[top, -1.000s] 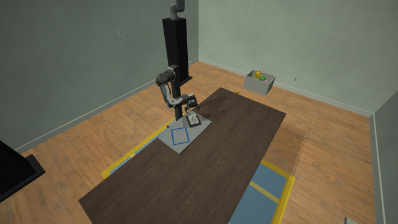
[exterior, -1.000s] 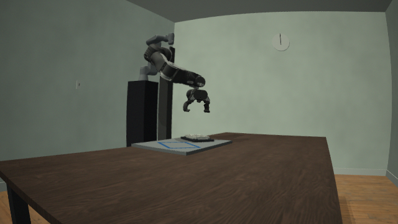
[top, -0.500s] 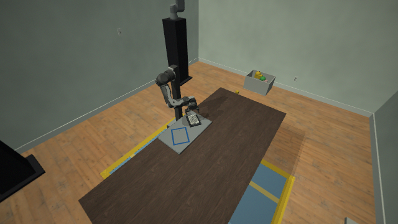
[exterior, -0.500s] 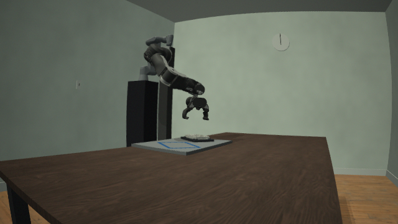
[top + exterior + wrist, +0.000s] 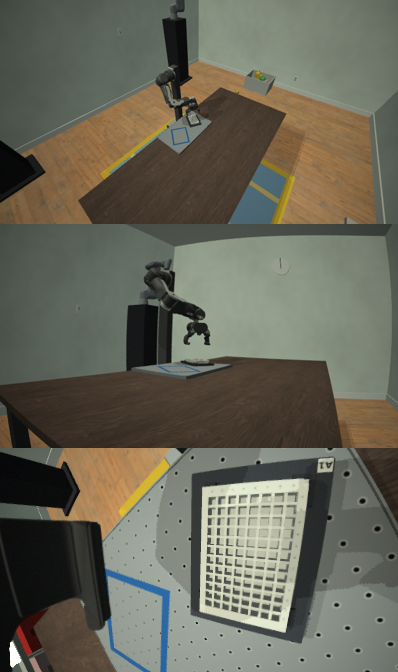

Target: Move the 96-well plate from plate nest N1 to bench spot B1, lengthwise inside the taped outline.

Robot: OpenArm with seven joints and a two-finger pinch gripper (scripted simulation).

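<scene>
Overhead, above the 96-well plate (image 5: pixel 197 360): the gripper (image 5: pixel 196 342), fingers spread wide, pointing down, nothing between them, well clear of the plate's top in the exterior view. Seated in the black plate nest (image 5: pixel 322 508), right way up, flat, white grid of wells facing the wrist camera; nest corner marked A1. Beside the nest on the same grey perforated deck (image 5: pixel 199 132): the blue taped outline (image 5: pixel 180 135), nothing inside it, apart from the nest by a strip of bare deck. Resting on the near-arm end of a long dark wooden table (image 5: pixel 249 398): the deck itself. At the left of the wrist view: one dark finger (image 5: pixel 85 568), blurred and large, hanging over the deck's edge near a corner of the outline. Bent downward from a black column (image 5: pixel 176 106) at the table's edge: the arm (image 5: pixel 174 303), wrist hanging straight over the nest. Behind it, a taller black pedestal (image 5: pixel 175 46) against the wall. Farther off on the wooden floor: a grey bin (image 5: pixel 259 82) with yellow and green objects inside, near the far wall. On that wall in the exterior view: a round clock (image 5: pixel 280 266). Yellow and blue floor markings (image 5: pixel 281 199) partly under the table.
</scene>
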